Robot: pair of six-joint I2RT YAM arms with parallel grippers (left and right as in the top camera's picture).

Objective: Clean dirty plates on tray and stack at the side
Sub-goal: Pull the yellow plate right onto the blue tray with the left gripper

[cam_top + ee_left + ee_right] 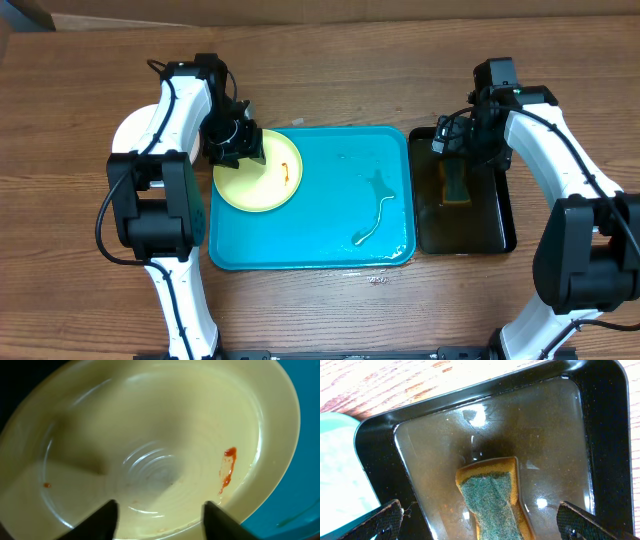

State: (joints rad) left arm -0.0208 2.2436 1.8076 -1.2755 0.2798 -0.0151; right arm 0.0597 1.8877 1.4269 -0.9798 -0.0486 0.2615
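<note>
A pale yellow plate (262, 180) lies at the far left of the turquoise tray (310, 235). An orange-red smear (287, 175) marks its right side. My left gripper (235, 145) hovers over the plate's far-left rim. In the left wrist view the plate (150, 425) fills the frame with its smear (228, 467), and the gripper (160, 503) has its jaws apart above the near rim, with nothing clamped. A white plate (130, 135) rests on the table left of the tray, partly under the left arm. My right gripper (479, 510) is wide open astride the sponge (495, 500).
A black tray (500, 215) holding shallow murky water and the sponge (456, 183) stands right of the turquoise tray. Water streaks (375, 215) and a puddle lie on the turquoise tray's right half. Wooden table surrounds both trays.
</note>
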